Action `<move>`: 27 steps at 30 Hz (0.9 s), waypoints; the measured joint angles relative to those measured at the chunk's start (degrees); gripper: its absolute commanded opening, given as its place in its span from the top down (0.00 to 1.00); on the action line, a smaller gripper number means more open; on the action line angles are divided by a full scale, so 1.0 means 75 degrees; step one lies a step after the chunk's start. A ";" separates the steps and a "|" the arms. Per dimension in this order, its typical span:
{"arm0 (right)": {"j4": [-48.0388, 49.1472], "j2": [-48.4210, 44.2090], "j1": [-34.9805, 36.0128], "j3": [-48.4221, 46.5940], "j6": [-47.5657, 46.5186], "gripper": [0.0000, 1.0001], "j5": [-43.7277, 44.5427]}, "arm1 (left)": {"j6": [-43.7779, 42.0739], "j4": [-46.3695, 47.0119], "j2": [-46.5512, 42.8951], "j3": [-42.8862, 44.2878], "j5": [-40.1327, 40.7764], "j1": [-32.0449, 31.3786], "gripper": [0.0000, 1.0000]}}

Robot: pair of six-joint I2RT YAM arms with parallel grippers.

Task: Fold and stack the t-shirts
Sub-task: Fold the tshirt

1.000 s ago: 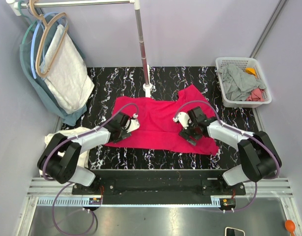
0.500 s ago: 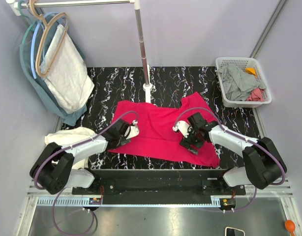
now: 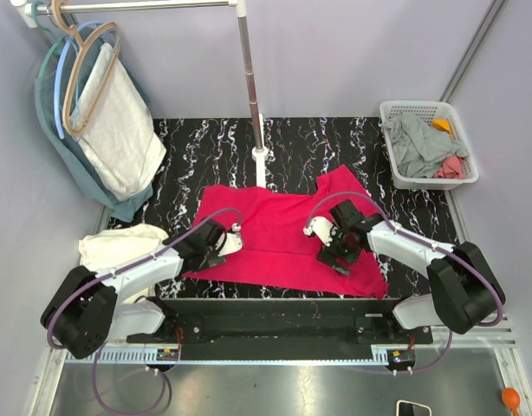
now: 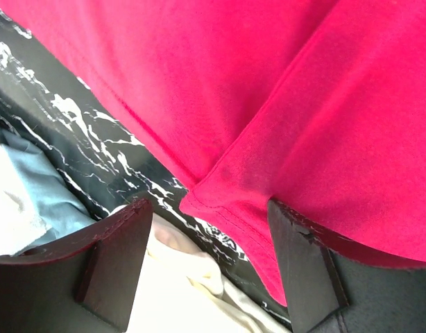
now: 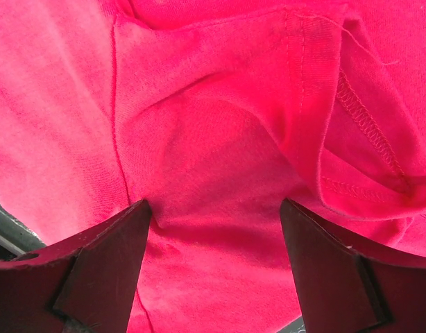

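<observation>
Top external shows your left tool (image 3: pixel 214 246) and right tool (image 3: pixel 334 250) both released, fingers spread wide, sitting on the red t-shirt (image 3: pixel 275 232) mid-frame on the table (image 3: pixel 197 147).

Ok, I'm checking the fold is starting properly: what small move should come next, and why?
Probably close both grippers. The left gripper, jaws open, straddles a fold at the hem edge of the red t-shirt; the right gripper, jaws open, straddles a raised pucker of its fabric.

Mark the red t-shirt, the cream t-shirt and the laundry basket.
red t-shirt (image 3: pixel 270 230): top view, middle of its body.
cream t-shirt (image 3: pixel 119 243): top view, centre of the bundle.
laundry basket (image 3: pixel 422 105): top view, far rim.
</observation>
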State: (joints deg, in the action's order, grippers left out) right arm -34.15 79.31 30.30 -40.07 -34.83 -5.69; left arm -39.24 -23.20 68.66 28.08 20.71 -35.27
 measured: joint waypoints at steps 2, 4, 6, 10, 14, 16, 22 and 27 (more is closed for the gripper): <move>-0.0029 -0.0006 0.0012 0.0000 -0.0035 0.15 0.0000 | -0.0099 -0.0172 -0.0082 -0.0017 -0.0073 -0.0020 0.25; -0.0032 -0.0006 0.0012 0.0003 -0.0067 0.15 -0.0003 | -0.0230 -0.0318 -0.0154 -0.0044 -0.0114 -0.0047 0.25; -0.0032 -0.0006 0.0012 0.0003 -0.0093 0.15 -0.0003 | -0.0335 -0.0414 -0.0216 -0.0073 -0.0128 -0.0070 0.25; -0.0032 -0.0009 0.0015 0.0003 -0.0122 0.15 -0.0003 | -0.0525 -0.0705 -0.0373 -0.0102 -0.0189 -0.0090 0.25; -0.0067 -0.0012 0.0041 0.0003 -0.0152 0.15 -0.0009 | -0.0729 -0.1145 -0.0603 -0.0140 -0.0373 -0.0102 0.25; -0.0105 -0.0012 0.0064 0.0003 -0.0172 0.15 -0.0026 | -0.0804 -0.1317 -0.0679 -0.0149 -0.0452 -0.0111 0.25; -0.0262 -0.0012 0.0108 0.0003 -0.0198 0.14 -0.0140 | -0.0935 -0.1746 -0.0854 -0.0146 -0.0656 -0.0122 0.24; -0.0306 -0.0032 0.0140 0.0003 -0.0204 0.14 -0.0128 | -0.0927 -0.1862 -0.0857 -0.0087 -0.0731 -0.0122 0.24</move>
State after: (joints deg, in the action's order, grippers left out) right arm -36.45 79.07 31.35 -40.05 -36.36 -6.66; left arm -46.19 -37.17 62.24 27.42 15.22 -36.18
